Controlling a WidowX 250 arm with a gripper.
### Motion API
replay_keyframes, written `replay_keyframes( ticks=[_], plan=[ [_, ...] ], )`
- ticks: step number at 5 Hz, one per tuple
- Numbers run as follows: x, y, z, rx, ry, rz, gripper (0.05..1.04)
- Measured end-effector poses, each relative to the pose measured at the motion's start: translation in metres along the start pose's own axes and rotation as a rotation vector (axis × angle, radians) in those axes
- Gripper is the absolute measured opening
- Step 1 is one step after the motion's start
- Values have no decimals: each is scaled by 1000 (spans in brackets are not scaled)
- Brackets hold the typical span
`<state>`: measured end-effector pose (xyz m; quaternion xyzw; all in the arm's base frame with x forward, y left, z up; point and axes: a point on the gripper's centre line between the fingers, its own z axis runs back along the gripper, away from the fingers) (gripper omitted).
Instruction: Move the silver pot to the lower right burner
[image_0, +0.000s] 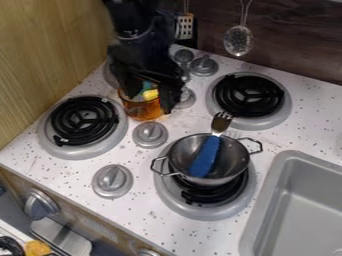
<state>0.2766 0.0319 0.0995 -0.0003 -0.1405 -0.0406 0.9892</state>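
The silver pot (226, 167) sits upright on the lower right burner (201, 213), below the view's centre toward 5 o'clock, set off the coil's middle toward 12 o'clock. Its handles point to about 2 and 8 o'clock. A blue-handled fork (205, 156) leans inside, tines past the rim at 1 o'clock. At 11 o'clock the tool (148, 101) hangs over an amber pot (139, 109) holding something yellow (150, 94); I cannot tell whether it is released or clenched. On the bench (150, 220), more burners lie at 9 o'clock (113, 144) and 2 o'clock (267, 121), and a grey sink (264, 210) at 4 o'clock.
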Motion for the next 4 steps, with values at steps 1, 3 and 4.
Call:
replay_keyframes(
  ticks=[1, 3, 4],
  plan=[
    [10, 4, 0, 15, -18, -27, 1001],
    [59, 15, -8, 13, -15, -137, 1001],
    [87, -5, -13, -2, -51, -182, 1001]
  ],
)
